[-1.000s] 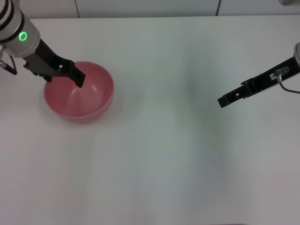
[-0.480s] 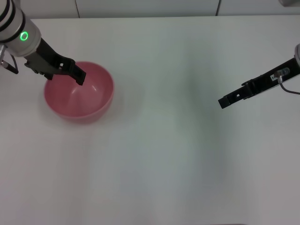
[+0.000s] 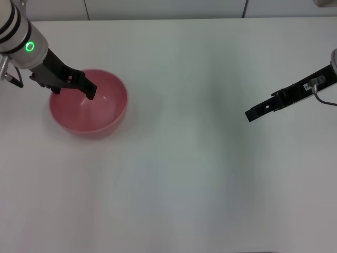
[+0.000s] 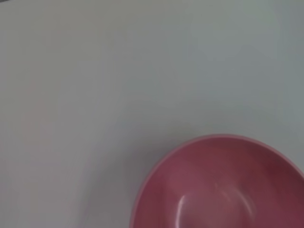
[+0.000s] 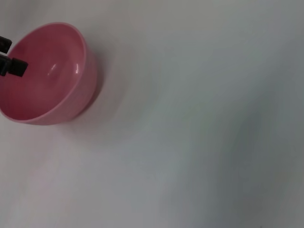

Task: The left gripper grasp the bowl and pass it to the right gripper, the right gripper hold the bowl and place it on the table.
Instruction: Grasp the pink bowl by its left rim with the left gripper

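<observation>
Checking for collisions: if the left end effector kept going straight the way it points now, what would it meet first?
Probably the inside of the bowl. The left end effector points down into it from the far-left rim, though depth is unclear.

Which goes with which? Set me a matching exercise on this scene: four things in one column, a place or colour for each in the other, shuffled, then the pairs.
Things:
1. left gripper
2. right gripper
3. bowl
4. table

Descriptions:
A. glossy pink, standing on the robot's left
B. plain white, under everything
C. over the bare table on the robot's right, far from the bowl
D. tip reaching down inside the bowl

Pairs: 1-D, 2-C, 3-A, 4-B
</observation>
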